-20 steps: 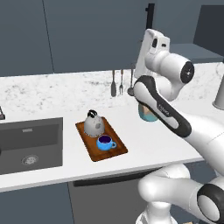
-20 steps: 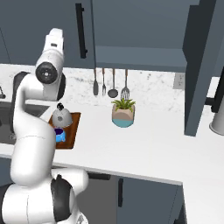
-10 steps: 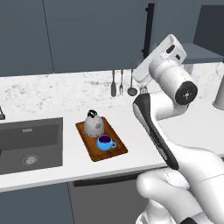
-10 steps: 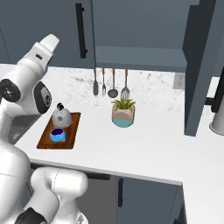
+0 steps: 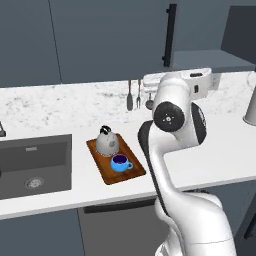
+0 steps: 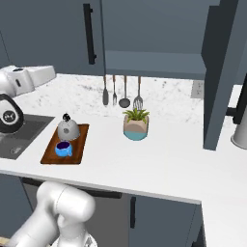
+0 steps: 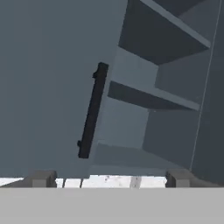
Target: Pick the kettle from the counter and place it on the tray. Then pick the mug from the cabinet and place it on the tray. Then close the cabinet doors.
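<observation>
The grey speckled kettle (image 5: 106, 142) (image 6: 67, 129) and the blue mug (image 5: 120, 163) (image 6: 63, 148) both stand on the reddish-brown tray (image 5: 131, 172) (image 6: 82, 137) on the white counter (image 5: 60, 107). My gripper (image 7: 109, 179) is open and empty, well above the tray. It faces the cabinet (image 7: 148, 100), whose inside and shelf (image 6: 154, 62) are exposed. The left cabinet door (image 6: 48, 34) with its black bar handle (image 7: 92, 111) (image 6: 88, 34) lies flush with the wall units. The right door (image 6: 219, 72) stands out over the counter.
A dark sink (image 5: 35, 165) lies left of the tray. A potted plant (image 6: 135, 124) sits right of it, under utensils (image 6: 120, 91) hanging on the wall. A pale tall object (image 6: 240, 130) stands at the far right.
The arm has swung round and the hand has come lower, still turned toward the cabinet. Kettle, mug and tray have not moved, and the jaws stay open.
</observation>
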{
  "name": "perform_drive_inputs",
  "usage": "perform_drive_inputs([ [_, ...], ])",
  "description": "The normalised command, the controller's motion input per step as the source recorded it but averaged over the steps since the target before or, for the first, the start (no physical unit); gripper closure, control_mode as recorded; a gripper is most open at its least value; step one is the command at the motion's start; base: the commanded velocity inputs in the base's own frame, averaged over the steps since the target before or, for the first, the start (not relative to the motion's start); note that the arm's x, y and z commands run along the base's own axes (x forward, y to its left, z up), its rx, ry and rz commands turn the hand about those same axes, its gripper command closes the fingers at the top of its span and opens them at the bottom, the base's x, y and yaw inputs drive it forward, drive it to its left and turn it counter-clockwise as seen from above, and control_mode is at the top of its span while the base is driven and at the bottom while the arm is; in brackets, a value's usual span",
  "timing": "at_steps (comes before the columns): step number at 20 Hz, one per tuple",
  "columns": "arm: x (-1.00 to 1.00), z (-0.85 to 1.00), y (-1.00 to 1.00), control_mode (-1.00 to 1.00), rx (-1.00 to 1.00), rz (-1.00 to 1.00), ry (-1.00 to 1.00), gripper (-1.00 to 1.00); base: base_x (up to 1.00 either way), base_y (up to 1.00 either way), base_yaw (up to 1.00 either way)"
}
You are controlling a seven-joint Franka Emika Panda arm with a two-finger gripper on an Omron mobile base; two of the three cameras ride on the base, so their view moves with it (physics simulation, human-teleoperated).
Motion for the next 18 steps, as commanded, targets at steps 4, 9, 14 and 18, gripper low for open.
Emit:
perform_drive_inputs([
  [4,-0.43,0.09,0.0,-1.0,0.76,-0.38,0.04,-1.0,0.0,0.0,0.0],
  [9,-0.69,0.04,-0.08,-1.0,0.65,-0.27,-0.12,-1.0,0.0,0.0,0.0],
  [14,-0.47,0.0,-0.13,-1.0,0.36,-0.05,-0.33,-1.0,0.0,0.0,0.0],
  [18,-0.08,0.0,-0.23,-1.0,0.15,-0.01,-0.27,-1.0,0.0,0.0,0.0],
])
